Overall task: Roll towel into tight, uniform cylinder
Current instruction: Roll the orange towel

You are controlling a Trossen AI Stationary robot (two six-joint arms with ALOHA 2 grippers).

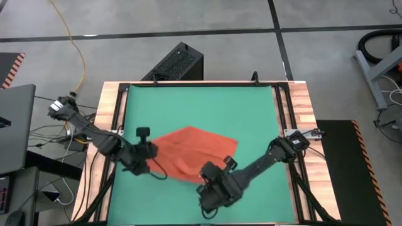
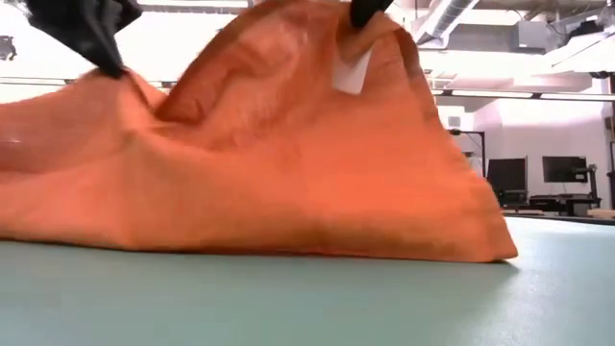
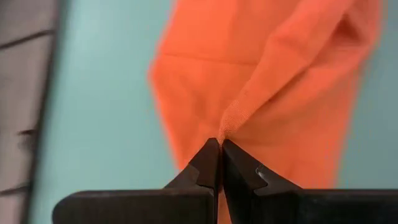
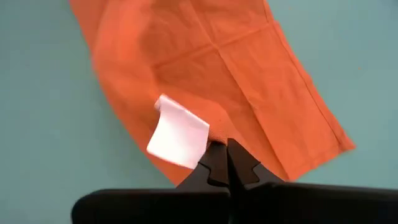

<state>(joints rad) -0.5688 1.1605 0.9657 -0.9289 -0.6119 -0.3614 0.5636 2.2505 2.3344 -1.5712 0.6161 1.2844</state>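
Note:
The orange-red towel (image 1: 191, 152) lies on the green mat (image 1: 201, 107), near its front middle. Its far part (image 2: 288, 211) rests on the mat, and its near part is drawn up into two peaks. My left gripper (image 3: 221, 142) is shut on the towel's left peak, seen at the top left of the low view (image 2: 108, 60). My right gripper (image 4: 225, 143) is shut on the other peak, beside the small white tag (image 4: 179, 132). In the high view, my left gripper (image 1: 151, 157) is at the towel's left corner and my right gripper (image 1: 210, 179) at its near edge. My left gripper pinches a bunched point of the towel (image 3: 229, 123) between its two fingertips. The fingers slant down from the table's left. The cloth rises to the fingers in a taut ridge and the rest lies on the mat. My right gripper pinches the towel's edge (image 4: 219, 132) right beside the white tag, between its two fingertips, slanting down from the near right. The tag hangs free next to the fingers. The cloth slopes down from the hold to the mat.
A wooden frame (image 1: 113, 119) borders the mat on both sides. A black box (image 1: 179, 63) stands just beyond the far edge. A laptop (image 1: 16, 125) and cables lie off the table's left. Bare mat stretches far and right of the towel.

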